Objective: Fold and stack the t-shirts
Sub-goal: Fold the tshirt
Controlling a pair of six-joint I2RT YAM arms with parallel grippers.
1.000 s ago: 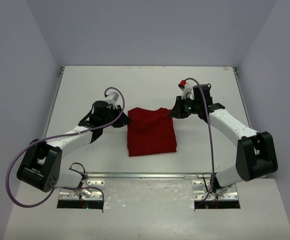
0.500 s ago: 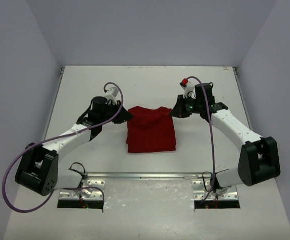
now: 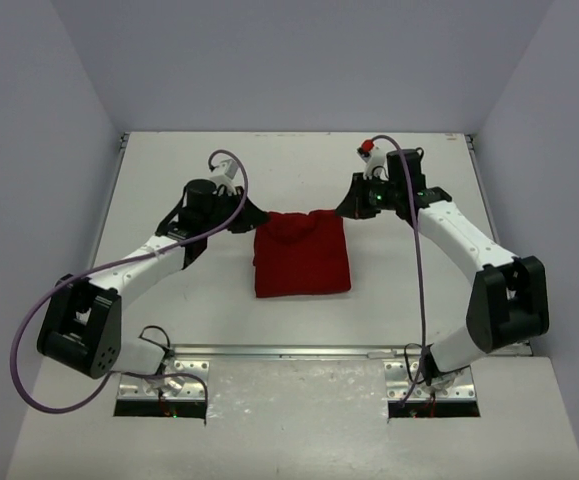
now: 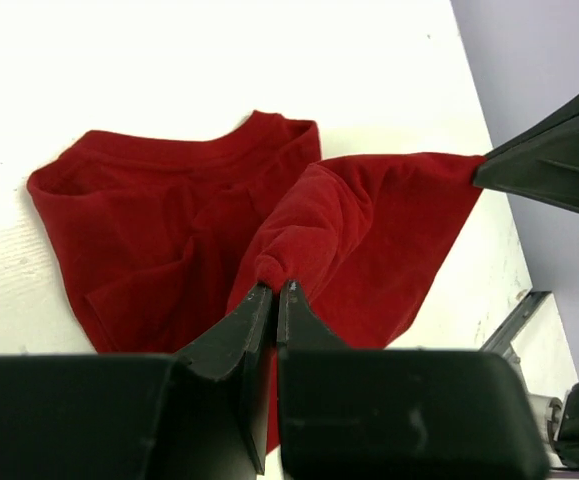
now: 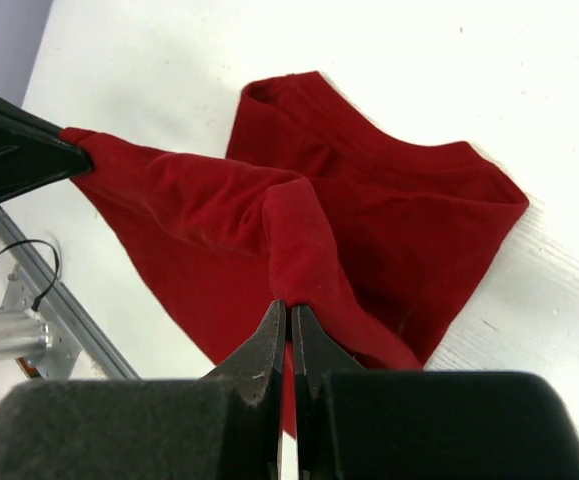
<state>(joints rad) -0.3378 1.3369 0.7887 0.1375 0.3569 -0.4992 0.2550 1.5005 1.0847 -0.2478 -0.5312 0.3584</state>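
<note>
The left claw (image 3: 257, 218) and right claw (image 3: 341, 211) are each clamped shut on a corner of the dark red t-shirt (image 3: 301, 260), which lies mid-worktop (image 3: 299, 165). Over the last second they have carried that edge toward the far edge, and the near hem has followed, so the fold looks underway, not finished. The top view shows only a tidy rectangle. The wrist views show the gripped layer hanging slack and rumpled between the claws, raised over a lower layer with the collar.
</note>
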